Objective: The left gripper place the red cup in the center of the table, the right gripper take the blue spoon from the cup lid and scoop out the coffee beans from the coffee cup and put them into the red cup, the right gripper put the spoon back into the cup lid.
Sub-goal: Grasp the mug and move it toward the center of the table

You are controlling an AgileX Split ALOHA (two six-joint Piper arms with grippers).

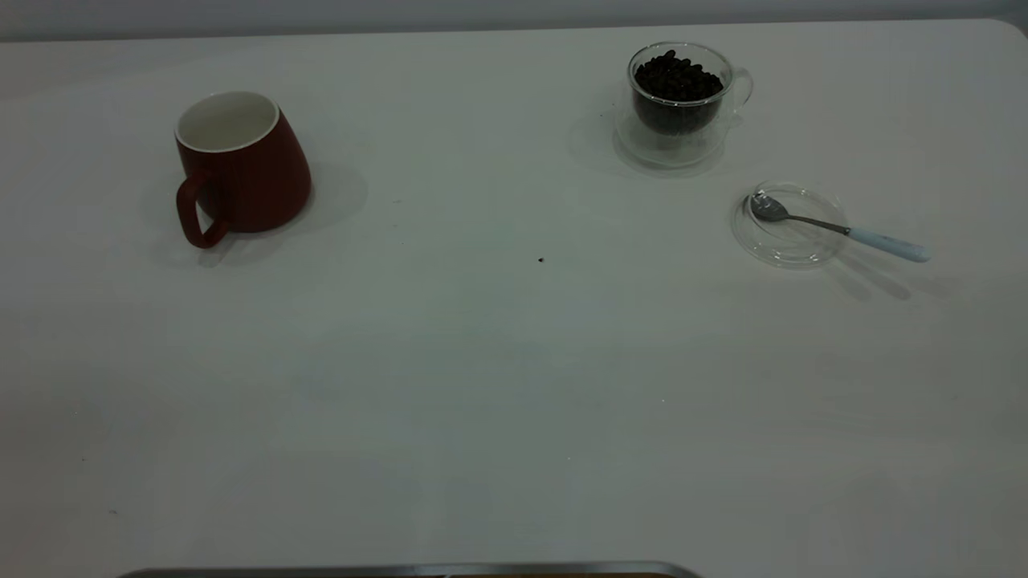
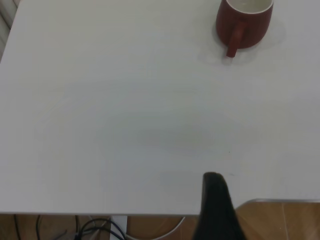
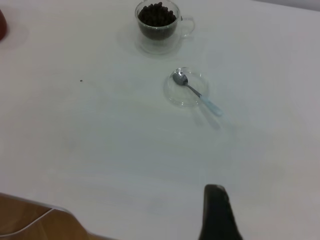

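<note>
Exterior camera looks down at the table (image 1: 482,361); both wrist cameras view it from its edge

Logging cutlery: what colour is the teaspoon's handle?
Pale blue handle on the silver metal teaspoon; clearest in the exterior view.

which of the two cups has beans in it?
The clear glass coffee cup at the far right, heaped with dark coffee beans. The red cup at the left shows only a bare white inside.
</note>
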